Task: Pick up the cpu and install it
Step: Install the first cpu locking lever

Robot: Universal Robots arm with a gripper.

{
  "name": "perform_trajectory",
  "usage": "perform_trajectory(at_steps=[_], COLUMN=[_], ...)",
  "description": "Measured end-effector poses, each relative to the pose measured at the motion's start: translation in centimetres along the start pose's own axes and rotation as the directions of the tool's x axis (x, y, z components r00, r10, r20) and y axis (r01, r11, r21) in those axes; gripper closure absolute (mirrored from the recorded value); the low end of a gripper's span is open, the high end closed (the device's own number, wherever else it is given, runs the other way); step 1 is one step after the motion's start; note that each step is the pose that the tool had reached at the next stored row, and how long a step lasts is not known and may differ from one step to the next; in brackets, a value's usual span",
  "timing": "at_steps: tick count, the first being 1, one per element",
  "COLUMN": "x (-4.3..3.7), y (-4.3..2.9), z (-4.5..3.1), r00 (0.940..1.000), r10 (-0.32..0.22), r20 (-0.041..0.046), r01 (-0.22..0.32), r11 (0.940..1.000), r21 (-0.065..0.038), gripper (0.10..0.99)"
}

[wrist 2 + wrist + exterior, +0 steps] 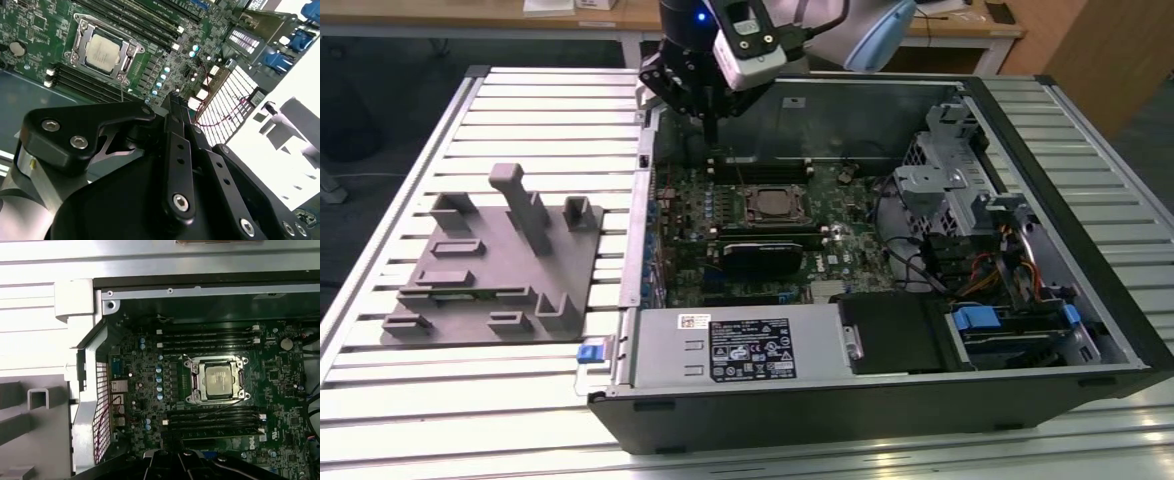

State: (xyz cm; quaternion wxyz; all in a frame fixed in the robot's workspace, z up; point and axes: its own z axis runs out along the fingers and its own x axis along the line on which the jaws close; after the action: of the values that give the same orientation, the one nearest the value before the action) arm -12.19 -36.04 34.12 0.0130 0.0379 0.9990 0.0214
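Overhead exterior; wrist cameras above motherboard (210, 390)

- We find the cpu (218, 381) (102, 51) (775, 204) a flat, square, pale silvery chip.
- We see it lying level, seated within the metal-framed socket (192, 385) on the green motherboard (280, 405).
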Motion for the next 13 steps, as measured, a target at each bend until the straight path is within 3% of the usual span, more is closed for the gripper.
perform_trajectory(at_steps=[8, 13], x=[0.14, 0.10], y=[1.33, 1.69], z=[1.30, 2.23], r00=[1.0000, 1.0000], r10=[0.000, 0.000], r20=[-0.0008, -0.0015], r01=[0.000, 0.000], r11=[1.0000, 1.0000], r21=[0.000, 0.000], gripper=[0.980, 0.980])
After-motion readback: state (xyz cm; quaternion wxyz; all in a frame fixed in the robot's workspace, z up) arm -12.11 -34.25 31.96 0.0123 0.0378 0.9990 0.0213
